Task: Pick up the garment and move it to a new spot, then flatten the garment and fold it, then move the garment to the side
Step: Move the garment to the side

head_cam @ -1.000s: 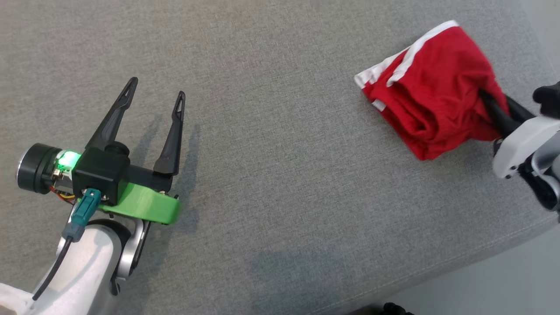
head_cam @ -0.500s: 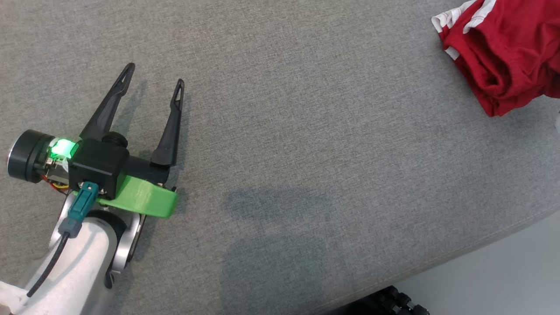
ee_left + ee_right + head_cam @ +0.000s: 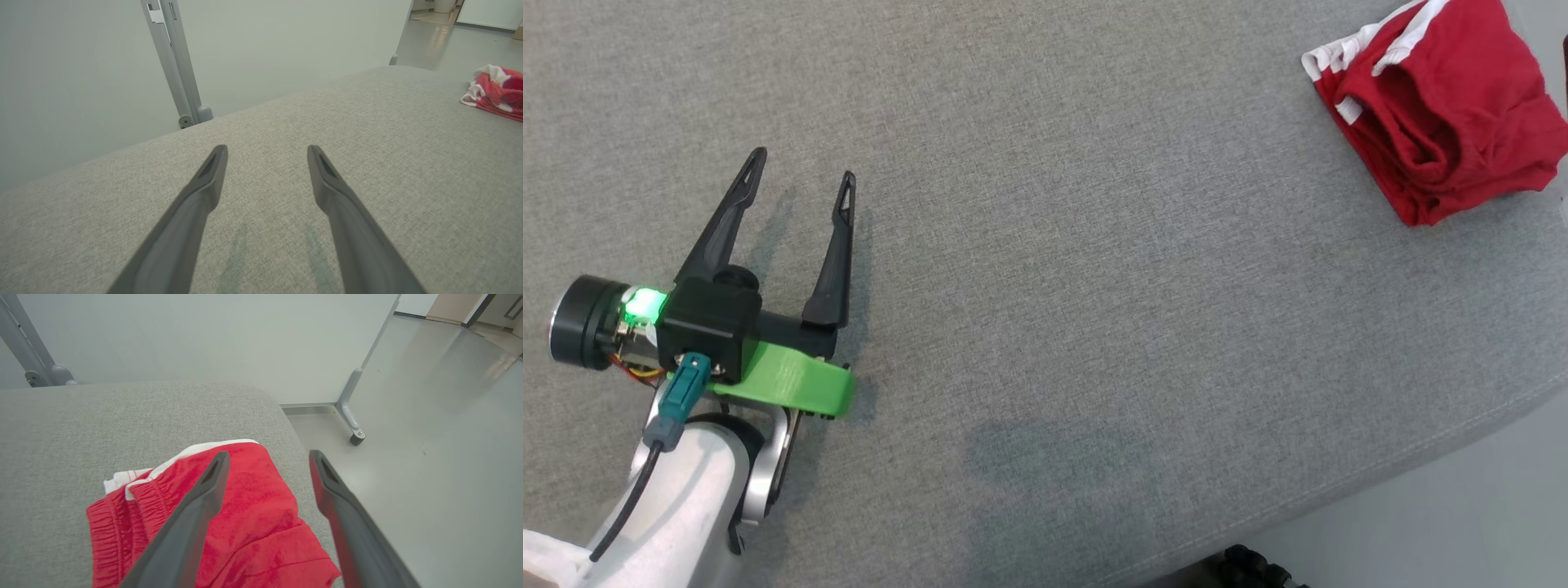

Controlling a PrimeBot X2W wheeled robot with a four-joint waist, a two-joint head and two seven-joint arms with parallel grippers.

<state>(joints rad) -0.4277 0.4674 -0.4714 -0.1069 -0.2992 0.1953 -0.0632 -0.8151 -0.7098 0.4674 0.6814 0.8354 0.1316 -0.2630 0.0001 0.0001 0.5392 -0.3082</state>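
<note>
The wide grey woven-fabric cushion (image 3: 1094,245) is taking up most of the head view. A white partition panel (image 3: 204,335) on grey wheeled legs is standing behind it, and a pale glossy floor (image 3: 429,477) is running past its rounded corner.

The red cloth garment with white trim (image 3: 1437,114) is lying folded on the cushion near the far right corner, close to the edge (its gathered waistband is showing in the right wrist view). In the left wrist view the garment (image 3: 496,92) is sitting far off to the right.

The left gripper (image 3: 805,163) is hanging low over bare cushion at the lower left, well apart from the garment. Its jaws are standing wide open and holding nothing.

The right gripper (image 3: 269,454) is hanging beside the garment (image 3: 245,531), jaws spread wide and gripping nothing. One finger is crossing in front of the red cloth, though I cannot tell whether it is touching.
</note>
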